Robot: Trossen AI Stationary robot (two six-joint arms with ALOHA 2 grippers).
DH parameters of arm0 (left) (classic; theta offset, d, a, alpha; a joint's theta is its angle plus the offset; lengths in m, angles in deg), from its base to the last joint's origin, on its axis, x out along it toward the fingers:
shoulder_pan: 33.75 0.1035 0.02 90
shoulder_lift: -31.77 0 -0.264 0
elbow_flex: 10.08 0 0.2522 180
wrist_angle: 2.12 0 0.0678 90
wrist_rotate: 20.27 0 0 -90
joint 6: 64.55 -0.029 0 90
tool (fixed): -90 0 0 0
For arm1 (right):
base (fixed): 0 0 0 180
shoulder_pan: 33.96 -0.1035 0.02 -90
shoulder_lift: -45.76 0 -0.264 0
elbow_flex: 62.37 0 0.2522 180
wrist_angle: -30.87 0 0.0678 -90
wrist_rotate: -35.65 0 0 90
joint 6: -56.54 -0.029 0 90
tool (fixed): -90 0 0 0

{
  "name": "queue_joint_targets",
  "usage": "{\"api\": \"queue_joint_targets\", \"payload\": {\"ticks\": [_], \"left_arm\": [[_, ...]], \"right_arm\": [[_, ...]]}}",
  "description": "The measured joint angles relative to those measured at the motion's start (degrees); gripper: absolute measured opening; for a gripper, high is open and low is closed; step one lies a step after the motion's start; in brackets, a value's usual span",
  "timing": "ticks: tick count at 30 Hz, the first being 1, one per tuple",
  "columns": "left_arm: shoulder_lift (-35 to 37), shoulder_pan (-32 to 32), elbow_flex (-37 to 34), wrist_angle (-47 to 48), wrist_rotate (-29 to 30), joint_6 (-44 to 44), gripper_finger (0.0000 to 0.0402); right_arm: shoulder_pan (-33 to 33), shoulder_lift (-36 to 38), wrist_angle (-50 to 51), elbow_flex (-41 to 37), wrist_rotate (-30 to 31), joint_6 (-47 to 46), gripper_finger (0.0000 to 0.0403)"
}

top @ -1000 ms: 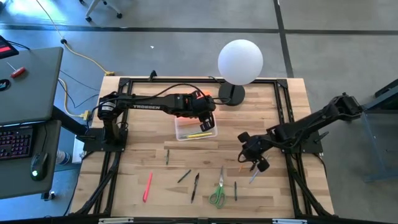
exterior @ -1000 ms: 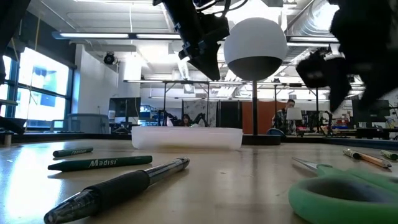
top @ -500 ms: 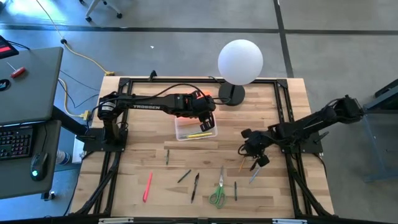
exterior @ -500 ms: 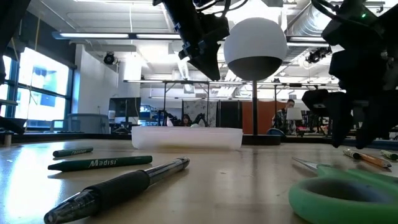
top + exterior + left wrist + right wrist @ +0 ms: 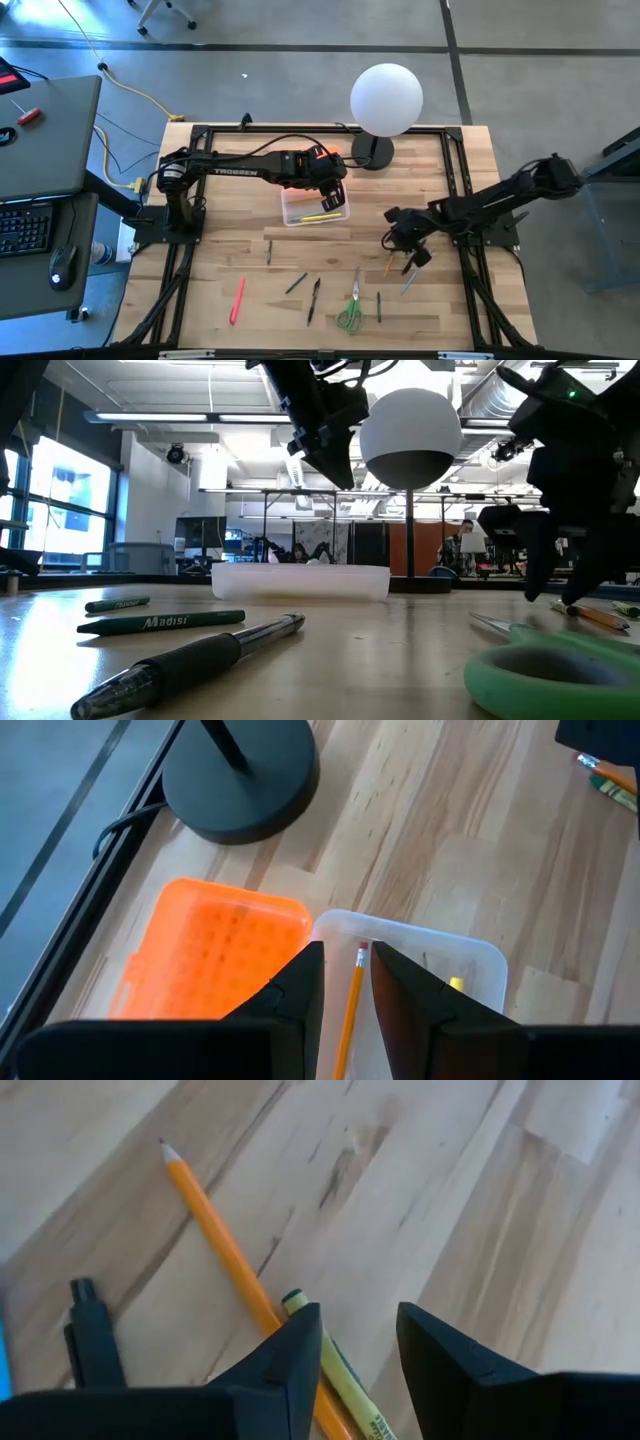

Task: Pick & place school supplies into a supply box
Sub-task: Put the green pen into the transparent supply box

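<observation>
- Right gripper (image 5: 358, 1342) low over worktop (image 5: 240, 250), jaws spread above orange pencil (image 5: 222, 1245) and green pencil (image 5: 335, 1360) lying touching.
- Centre on one pencil only before pinching, or both lift.
- Left gripper (image 5: 347, 982) over clear supply box (image 5: 314, 207), jaws part open and empty.

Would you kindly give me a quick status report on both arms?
Left claw above clear plastic box, part open and empty. Right claw open, low over orange pencil on the table. Nothing in the way.
</observation>
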Motion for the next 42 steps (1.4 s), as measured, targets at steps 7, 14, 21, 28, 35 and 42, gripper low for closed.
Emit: {"api": "queue_joint_targets", "payload": {"ticks": [7, 14, 21, 28, 35, 42], "left_arm": [[0.0, 0.0, 0.0, 0.0, 0.15, 0.0, 0.0117], [0.0, 0.0, -0.01, 0.01, 0.2, -0.01, 0.0117], [0.0, 0.0, -0.02, 0.18, -0.32, -0.02, 0.0117], [1.26, -0.04, -0.11, 8.45, -0.38, 1.21, 0.0117], [7.69, -2.49, -0.07, 18.75, -0.32, 10.75, 0.0117], [15.04, -10.07, -0.04, 21.65, 10.07, 17.09, 0.0117]], "right_arm": [[-0.05, -1.67, -5.52, -0.34, 3.57, 4.0, 0.0116], [1.25, -1.3, -13.84, -0.3, 9.61, 7.98, 0.0116], [0.78, 4.21, -10.83, -0.24, 2.56, 4.86, 0.0116], [-1.35, 10.53, -13.45, -0.24, -0.44, 2.07, 0.0108], [-1.63, 4.55, -30.75, -0.13, -0.51, -3.27, 0.0107], [-1.77, -5.4, -40.14, -0.15, -6.98, -5.04, 0.011]]}}
